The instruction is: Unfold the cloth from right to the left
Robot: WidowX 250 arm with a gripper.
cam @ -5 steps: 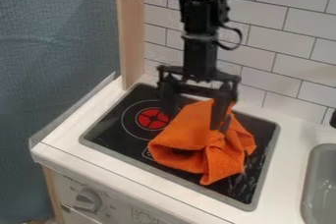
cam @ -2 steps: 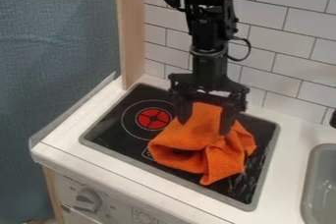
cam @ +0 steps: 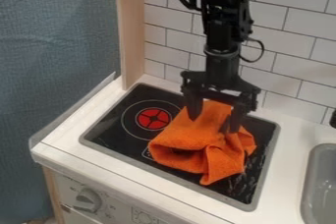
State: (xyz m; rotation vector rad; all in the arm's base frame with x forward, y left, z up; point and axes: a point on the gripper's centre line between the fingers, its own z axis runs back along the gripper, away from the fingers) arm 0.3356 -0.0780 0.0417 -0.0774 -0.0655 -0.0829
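Observation:
My gripper (cam: 213, 124) hangs over the back part of the cloth, its two fingers spread apart, one over the cloth's back left edge and the other above its back right side. The orange cloth (cam: 190, 137) lies bunched and folded on the right half of the black stovetop (cam: 105, 128), with a raised fold at its front and a flap hanging toward the front right. Whether the fingertips touch the cloth I cannot tell.
A red-marked burner (cam: 153, 118) is left of the cloth. The grey sink (cam: 316, 183) sits at the right edge. A tiled wall (cam: 295, 66) rises behind, and a wooden post (cam: 130, 31) stands at the back left.
My gripper has shifted to the right over the cloth, its fingers still apart. The cloth looks the same as before.

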